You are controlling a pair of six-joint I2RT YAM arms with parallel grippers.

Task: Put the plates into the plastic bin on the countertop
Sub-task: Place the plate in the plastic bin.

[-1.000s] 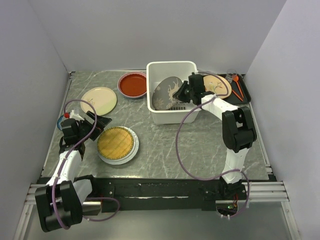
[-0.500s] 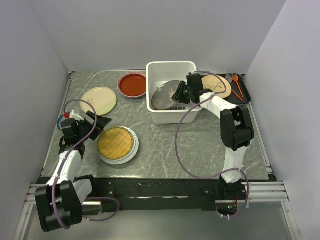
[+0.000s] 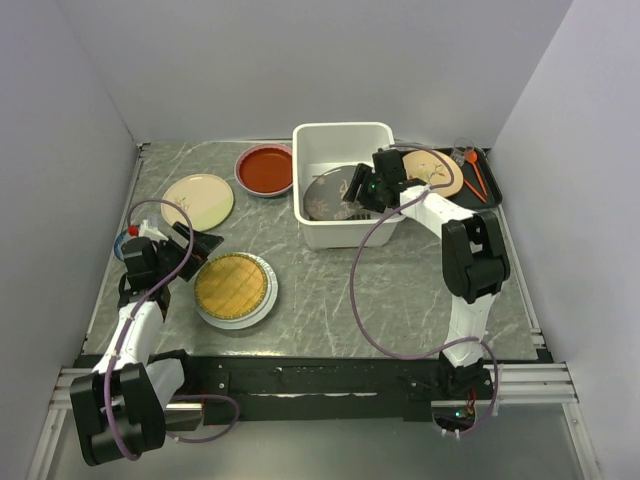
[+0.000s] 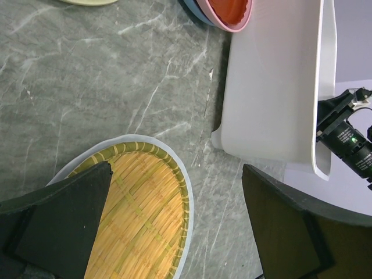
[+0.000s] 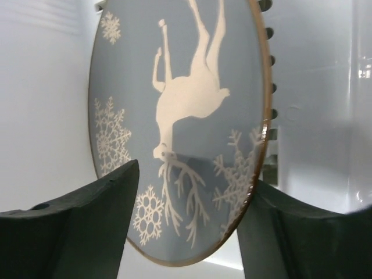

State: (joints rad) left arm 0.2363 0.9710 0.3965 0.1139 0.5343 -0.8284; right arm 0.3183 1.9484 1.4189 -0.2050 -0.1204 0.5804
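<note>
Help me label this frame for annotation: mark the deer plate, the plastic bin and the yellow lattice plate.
deer plate [image 5: 180, 116]: right wrist view, its patterned face.
plastic bin [image 3: 341, 128]: top view, far rim.
yellow lattice plate [image 3: 233, 284]: top view, woven centre.

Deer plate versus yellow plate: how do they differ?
The deer plate is grey with white snowflakes and a gold rim; the yellow plate has a woven lattice look. The deer plate sits in the bin; the yellow plate rests on the countertop. Both are round.
</note>
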